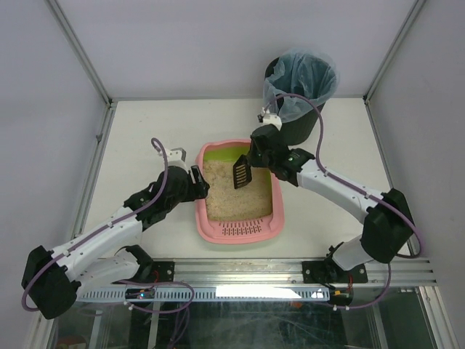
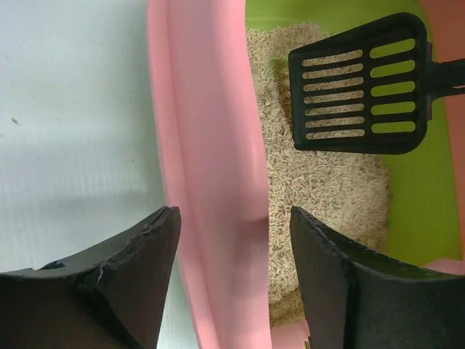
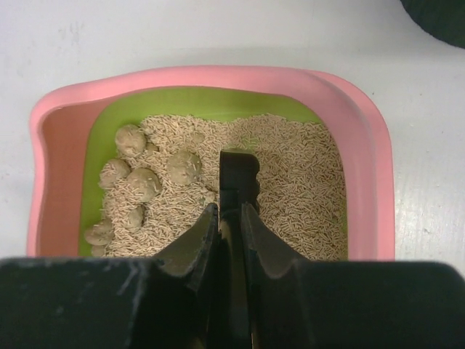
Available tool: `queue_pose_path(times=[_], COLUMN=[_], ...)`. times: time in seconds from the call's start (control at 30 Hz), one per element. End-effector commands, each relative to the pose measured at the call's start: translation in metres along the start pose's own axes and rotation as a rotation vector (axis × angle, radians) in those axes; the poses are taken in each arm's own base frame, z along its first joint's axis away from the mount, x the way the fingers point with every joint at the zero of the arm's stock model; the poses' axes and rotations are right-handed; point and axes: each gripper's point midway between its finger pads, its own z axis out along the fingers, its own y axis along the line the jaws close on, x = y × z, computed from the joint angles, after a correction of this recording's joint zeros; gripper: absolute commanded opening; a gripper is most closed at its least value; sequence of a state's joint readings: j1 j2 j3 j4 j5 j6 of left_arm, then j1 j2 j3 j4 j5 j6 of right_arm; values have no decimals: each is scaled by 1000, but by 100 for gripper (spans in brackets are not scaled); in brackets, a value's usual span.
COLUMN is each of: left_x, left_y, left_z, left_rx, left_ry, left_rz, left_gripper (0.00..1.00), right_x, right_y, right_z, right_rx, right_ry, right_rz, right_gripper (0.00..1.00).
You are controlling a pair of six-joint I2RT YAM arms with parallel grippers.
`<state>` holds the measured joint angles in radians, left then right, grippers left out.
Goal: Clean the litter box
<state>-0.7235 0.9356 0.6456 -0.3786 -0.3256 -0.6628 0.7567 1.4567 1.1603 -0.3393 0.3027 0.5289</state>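
Observation:
The pink litter box [image 1: 240, 233] lies mid-table with beige litter and a lime-green far end. My left gripper [image 1: 197, 183] is at its left wall. In the left wrist view the jaws [image 2: 232, 214] stand open astride that pink wall [image 2: 211, 145], one finger outside and one over the litter. My right gripper [image 1: 260, 149] is shut on the handle of a black slotted scoop [image 1: 241, 173], whose blade hangs over the far part of the litter [image 2: 360, 87]. In the right wrist view the gripper [image 3: 229, 211] clamps the scoop [image 3: 238, 174] above the litter box [image 3: 370, 160], with several brownish clumps [image 3: 145, 182] to its left.
A black round bin [image 1: 298, 94] with a bluish bag stands at the back right, just behind my right wrist; its edge shows in the right wrist view [image 3: 439, 11]. Metal frame posts and white walls border the table on both sides.

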Motion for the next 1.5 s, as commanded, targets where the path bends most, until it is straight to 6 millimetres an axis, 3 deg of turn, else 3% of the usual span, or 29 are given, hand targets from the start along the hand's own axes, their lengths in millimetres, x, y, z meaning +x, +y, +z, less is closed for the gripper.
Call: queue_pose_path(times=[0.0, 0.17, 0.27, 0.53, 0.73, 0.9, 1.17, 1.47], left_x=[-12, -6, 0, 7, 9, 8, 4, -5], left_y=[-27, -29, -29, -29, -29, -27, -23, -27], left_z=[9, 22, 27, 34, 38, 37, 34, 28], left_rx=[119, 115, 117, 118, 112, 103, 86, 97], left_ry=[-3, 40, 63, 95, 105, 99, 81, 50], left_rz=[51, 108, 123, 150, 160, 164, 165, 151], left_gripper=[61, 50, 43, 28, 26, 27, 33, 54], right_x=[-11, 7, 27, 80, 98, 89, 41, 21], right_y=[2, -7, -5, 40, 68, 57, 31, 9], right_z=[10, 25, 35, 55, 52, 43, 4, -24], right_rx=[43, 79, 51, -205, -367, -331, -295, -284], right_ry=[-2, 58, 111, 264, 327, 275, 67, -41], right_rz=[2, 33, 67, 185, 221, 239, 359, 468], right_gripper=[0, 0, 0, 0, 0, 0, 0, 0])
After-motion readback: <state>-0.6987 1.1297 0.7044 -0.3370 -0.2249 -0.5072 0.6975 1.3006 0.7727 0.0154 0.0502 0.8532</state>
